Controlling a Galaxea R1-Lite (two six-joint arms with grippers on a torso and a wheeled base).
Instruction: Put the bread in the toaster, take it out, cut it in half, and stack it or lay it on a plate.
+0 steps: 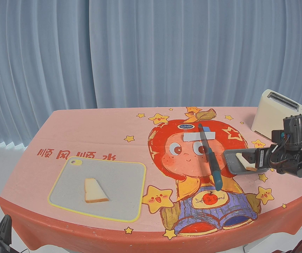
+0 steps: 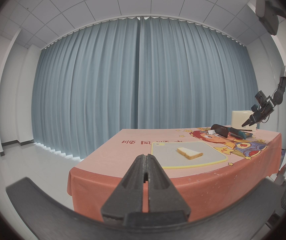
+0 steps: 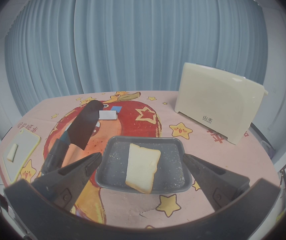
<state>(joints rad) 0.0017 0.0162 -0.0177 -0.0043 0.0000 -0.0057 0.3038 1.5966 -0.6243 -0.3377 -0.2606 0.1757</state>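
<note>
One half slice of bread [image 1: 95, 191] lies on the grey cutting board [image 1: 123, 180] at the table's front left. The other half [image 3: 143, 167] lies in the dark grey tray [image 3: 139, 139] at the right. My right gripper [image 3: 142, 157] hovers open at the tray's right edge, one finger to each side of that piece, holding nothing. The cream toaster [image 1: 279, 115] stands at the back right with its slot empty. A blue-handled knife [image 1: 210, 157] rests mid-table, blade on a white block [image 1: 193, 136]. My left gripper [image 2: 146, 159] is shut and empty, low off the table's front left corner.
The table wears a pink cartoon cloth, bare between board and knife. A blue curtain hangs behind. The toaster [image 3: 219, 100] stands close behind the tray, and the knife [image 3: 83, 125] lies just to the tray's left.
</note>
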